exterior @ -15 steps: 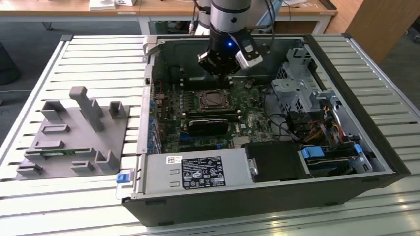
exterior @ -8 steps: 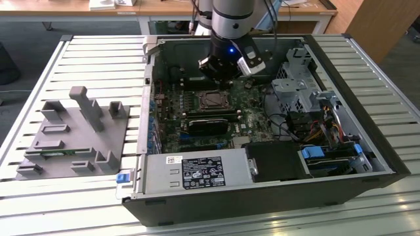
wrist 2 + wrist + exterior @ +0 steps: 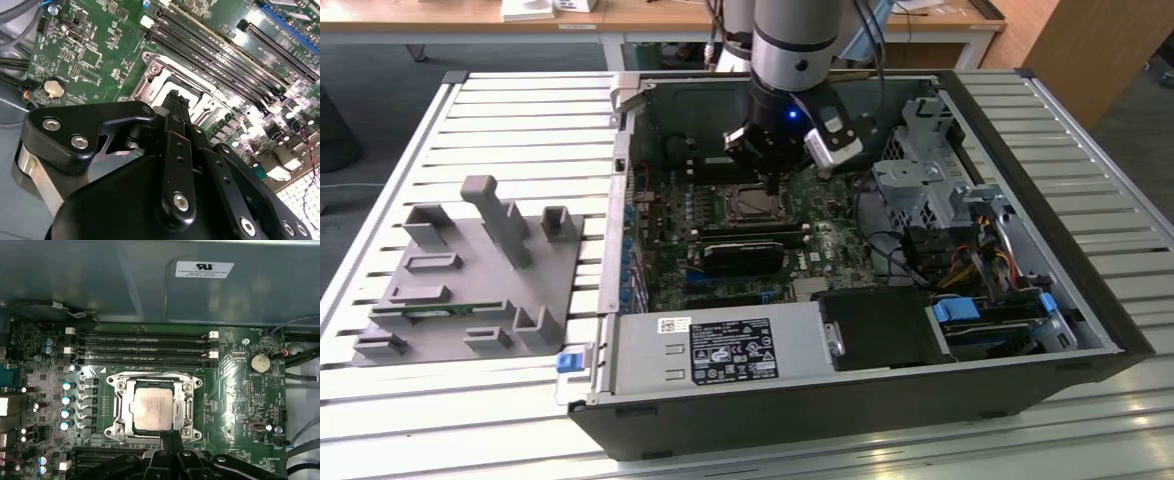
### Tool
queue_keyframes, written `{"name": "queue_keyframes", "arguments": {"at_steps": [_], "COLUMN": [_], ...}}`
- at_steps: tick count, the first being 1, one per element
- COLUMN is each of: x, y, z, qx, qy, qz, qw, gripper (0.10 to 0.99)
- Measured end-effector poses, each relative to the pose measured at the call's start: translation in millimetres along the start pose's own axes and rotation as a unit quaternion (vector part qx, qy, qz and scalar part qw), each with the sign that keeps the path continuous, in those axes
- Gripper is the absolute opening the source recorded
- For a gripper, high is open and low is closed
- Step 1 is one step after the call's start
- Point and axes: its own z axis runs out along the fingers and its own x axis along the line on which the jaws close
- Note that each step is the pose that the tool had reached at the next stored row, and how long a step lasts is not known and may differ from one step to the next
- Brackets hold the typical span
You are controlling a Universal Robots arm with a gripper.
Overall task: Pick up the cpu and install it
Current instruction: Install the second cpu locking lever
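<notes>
The cpu [image 3: 153, 409] is a small silvery-grey square lying flat inside the metal socket frame [image 3: 118, 410] on the green motherboard [image 3: 240, 405]. In the exterior view the cpu [image 3: 751, 206] sits in the middle of the open computer case, directly under the arm. My gripper [image 3: 170, 436] hangs just above the socket's edge, beside the chip, with its black fingers pressed together and nothing between them. In the second wrist view the gripper [image 3: 177, 99] points down at the socket frame [image 3: 152, 67], and its body hides most of the chip.
Memory slots [image 3: 145, 347] run alongside the socket, and a coin cell [image 3: 260, 362] lies beyond it. A black block [image 3: 744, 255] sits near the socket. The power supply [image 3: 720, 350] and drive cage [image 3: 921, 175] crowd the case. A grey fixture [image 3: 467, 270] stands at the exterior view's left.
</notes>
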Motion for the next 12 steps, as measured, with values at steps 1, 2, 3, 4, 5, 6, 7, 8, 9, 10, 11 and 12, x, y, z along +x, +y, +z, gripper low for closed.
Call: {"name": "queue_keyframes", "arguments": {"at_steps": [1, 2, 3, 4, 5, 6, 7, 8, 9, 10, 11, 12], "x": [0.9, 1.9, 2.5, 2.8, 3.0, 3.2, 3.4, 3.6, 4.2, 5.8, 7.8, 9.8], "y": [-0.3, -0.7, -1.6, -3.2, -5.1, -7.5, -10.1, -12.6, -14.2, -15.0, -15.5, -15.9], "z": [0.3, 0.6, 0.8, 0.8, 0.8, 0.8, 0.8, 0.8, 1.0, 1.2, 1.4, 1.6], "qx": [0.0001, 0.0, 0.0, 0.0, 0.0, 0.0, 0.0, -0.0001, -0.0001, 0.0, 0.0, 0.0], "qy": [0.0002, 0.0003, 0.0004, 0.0005, 0.0006, 0.0007, 0.0009, 0.0009, 0.0009, 0.0009, 0.001, 0.001], "qz": [0.0, 0.0, 0.0, 0.0, 0.0, 0.0, 0.0, 0.0, 0.0, 0.0, 0.0, 0.0], "qw": [1.0, 1.0, 1.0, 1.0, 1.0, 1.0, 1.0, 1.0, 1.0, 1.0, 1.0, 1.0], "gripper": [0.106, 0.106, 0.106, 0.106, 0.106, 0.106, 0.106, 0.106, 0.106, 0.106, 0.106, 0.106]}}
